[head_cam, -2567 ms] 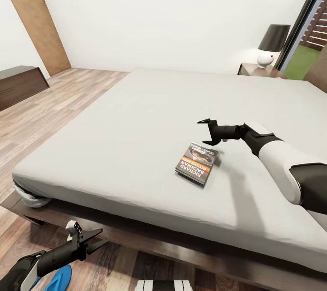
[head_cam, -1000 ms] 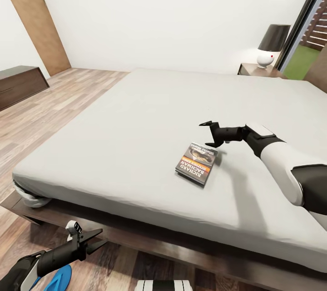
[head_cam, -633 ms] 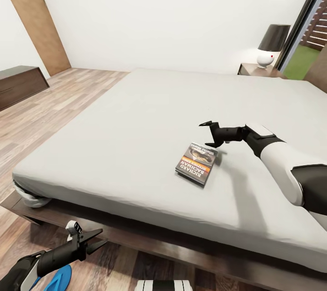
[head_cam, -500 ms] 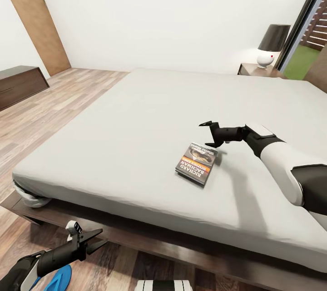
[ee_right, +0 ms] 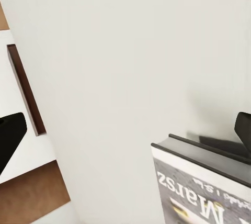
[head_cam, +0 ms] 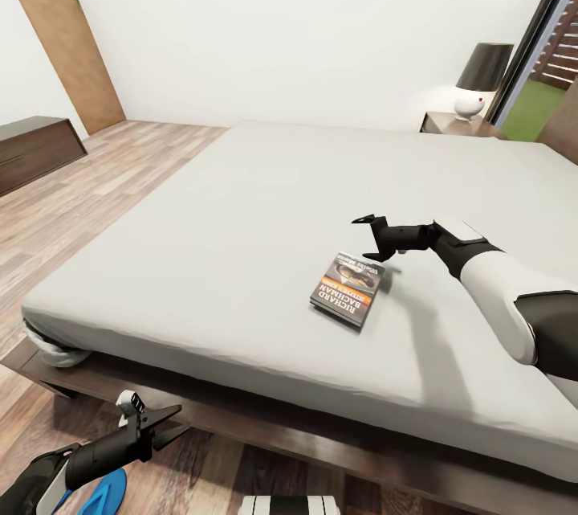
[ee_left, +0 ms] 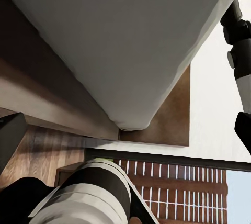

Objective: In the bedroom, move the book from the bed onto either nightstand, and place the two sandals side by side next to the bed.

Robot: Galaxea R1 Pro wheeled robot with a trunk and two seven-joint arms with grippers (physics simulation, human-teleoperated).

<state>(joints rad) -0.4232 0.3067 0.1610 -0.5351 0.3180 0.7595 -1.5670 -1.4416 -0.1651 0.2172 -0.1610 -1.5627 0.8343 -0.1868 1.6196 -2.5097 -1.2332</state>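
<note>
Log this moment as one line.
right gripper: open, above book | book: flat on bed | left gripper: open, low

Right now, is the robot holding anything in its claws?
No. The right gripper hangs open just above the book on the bed, and the left gripper is open and empty.

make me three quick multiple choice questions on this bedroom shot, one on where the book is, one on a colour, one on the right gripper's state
1. Where does the book lie?
A. on the bed
B. on the floor
C. on the nightstand

2. What colour is the sandal by the left gripper?
A. red
B. blue
C. green

3. The right gripper is
A. shut on the book
B. open, beside the book
C. holding the lamp

Answers: 1 A, it lies flat on the mattress; 2 B, a bright blue sole shows at the floor; 3 B, its fingers are spread and empty by the book's far edge.
</note>
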